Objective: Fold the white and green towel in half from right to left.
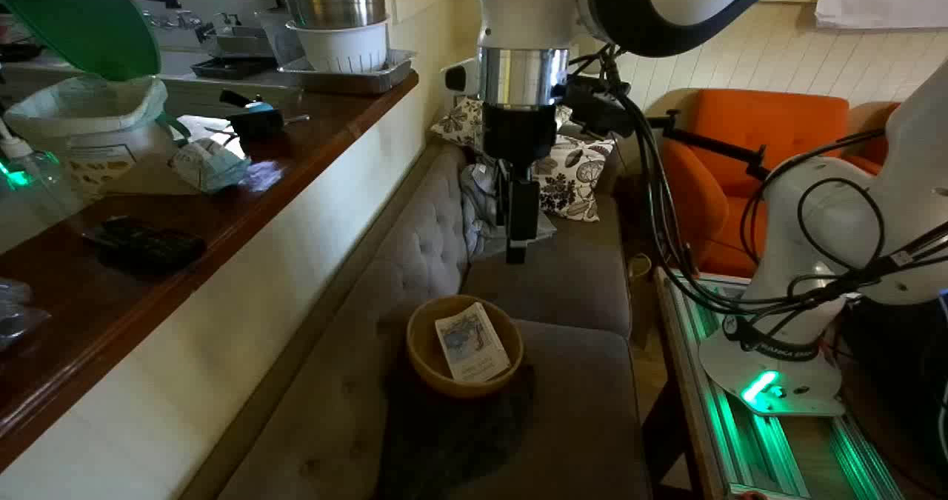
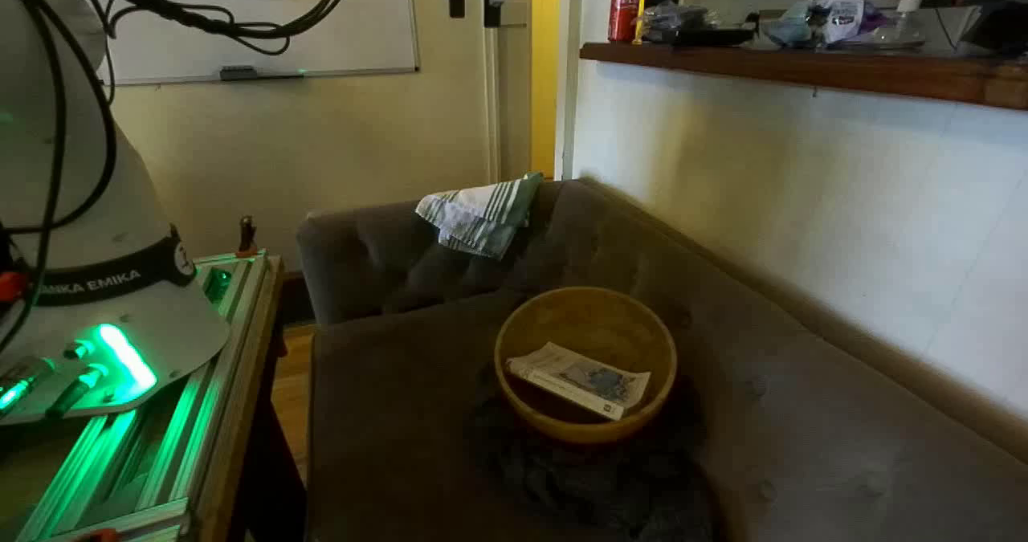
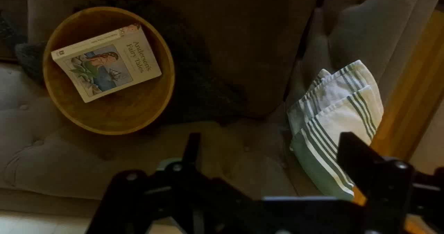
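The white and green striped towel lies draped and loosely folded over the sofa's end in an exterior view (image 2: 482,213). It also shows at the right in the wrist view (image 3: 336,126), partly covered by a finger. I do not see it in an exterior view where my gripper (image 1: 516,242) hangs above the sofa. The gripper, also at the top edge of an exterior view (image 2: 475,8), is open with its fingers apart. In the wrist view the gripper (image 3: 272,140) has nothing between its fingers. It is well above the towel.
A wooden bowl (image 2: 594,309) with a book (image 2: 586,377) stands on the sofa (image 2: 393,397), on a dark cloth (image 2: 594,486). A wooden counter (image 1: 318,159) with kitchen things runs along the wall behind the sofa. Cushions (image 1: 570,181) and a grey cloth (image 1: 481,211) lie farther along.
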Action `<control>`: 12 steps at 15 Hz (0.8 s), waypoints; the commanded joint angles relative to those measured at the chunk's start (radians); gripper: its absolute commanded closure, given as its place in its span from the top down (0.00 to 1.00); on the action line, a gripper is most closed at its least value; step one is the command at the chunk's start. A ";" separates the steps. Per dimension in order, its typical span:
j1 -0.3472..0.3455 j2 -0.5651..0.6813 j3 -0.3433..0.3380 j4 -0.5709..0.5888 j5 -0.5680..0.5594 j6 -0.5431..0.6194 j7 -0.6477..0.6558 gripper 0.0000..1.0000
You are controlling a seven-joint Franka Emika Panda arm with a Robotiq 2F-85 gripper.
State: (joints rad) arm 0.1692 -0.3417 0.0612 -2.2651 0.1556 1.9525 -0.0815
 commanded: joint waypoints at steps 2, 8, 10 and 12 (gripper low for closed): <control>-0.013 0.000 0.011 0.002 0.004 -0.003 -0.003 1.00; 0.036 0.094 0.031 -0.048 0.277 0.028 0.030 1.00; 0.061 0.148 0.059 -0.081 0.418 0.090 0.027 1.00; 0.080 0.218 0.084 -0.097 0.564 0.171 0.012 1.00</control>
State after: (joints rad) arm 0.2209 -0.2074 0.1185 -2.3411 0.5486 2.0275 -0.0686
